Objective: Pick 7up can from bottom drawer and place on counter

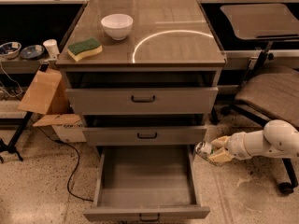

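Note:
The 7up can [204, 149] is held in my gripper [216, 150], just right of the bottom drawer's right wall and above floor level; its silver end faces left. My white arm reaches in from the right. The bottom drawer [147, 190] is pulled fully out and its grey floor is bare. The counter [182, 45] is the glossy cabinet top above, with a bright ring-shaped reflection on it.
A white bowl [117, 26] and a green-and-yellow sponge [84, 49] sit on the counter's left half. The two upper drawers [142, 99] are slightly open. A chair [273, 94] stands at right, cardboard boxes [46, 97] and a cable at left.

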You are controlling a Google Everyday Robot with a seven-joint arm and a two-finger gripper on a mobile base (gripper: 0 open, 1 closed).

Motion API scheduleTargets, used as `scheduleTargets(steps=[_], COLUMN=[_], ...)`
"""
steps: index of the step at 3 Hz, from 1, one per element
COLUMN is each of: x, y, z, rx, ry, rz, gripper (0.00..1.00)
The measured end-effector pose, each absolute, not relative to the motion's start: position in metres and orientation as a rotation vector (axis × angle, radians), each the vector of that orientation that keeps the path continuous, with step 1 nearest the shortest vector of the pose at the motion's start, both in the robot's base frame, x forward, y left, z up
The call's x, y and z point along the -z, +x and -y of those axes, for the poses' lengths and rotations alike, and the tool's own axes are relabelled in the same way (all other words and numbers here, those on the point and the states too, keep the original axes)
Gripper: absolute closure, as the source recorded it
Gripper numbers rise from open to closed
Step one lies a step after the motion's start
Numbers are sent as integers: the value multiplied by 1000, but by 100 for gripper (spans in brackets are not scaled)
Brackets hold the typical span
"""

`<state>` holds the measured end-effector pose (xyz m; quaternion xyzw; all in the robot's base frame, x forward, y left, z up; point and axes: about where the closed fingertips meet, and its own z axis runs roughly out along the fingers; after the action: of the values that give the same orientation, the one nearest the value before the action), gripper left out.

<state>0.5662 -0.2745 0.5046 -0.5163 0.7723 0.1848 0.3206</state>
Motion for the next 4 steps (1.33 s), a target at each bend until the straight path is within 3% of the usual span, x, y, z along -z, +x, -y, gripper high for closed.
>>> scheduleTargets(steps=[1, 4], x=[-517, -779], y=[565, 507], z=[273, 190], rx=[-496, -377], ry=[-1339, -1285], rz=[-1982, -1347], gripper=[100, 100])
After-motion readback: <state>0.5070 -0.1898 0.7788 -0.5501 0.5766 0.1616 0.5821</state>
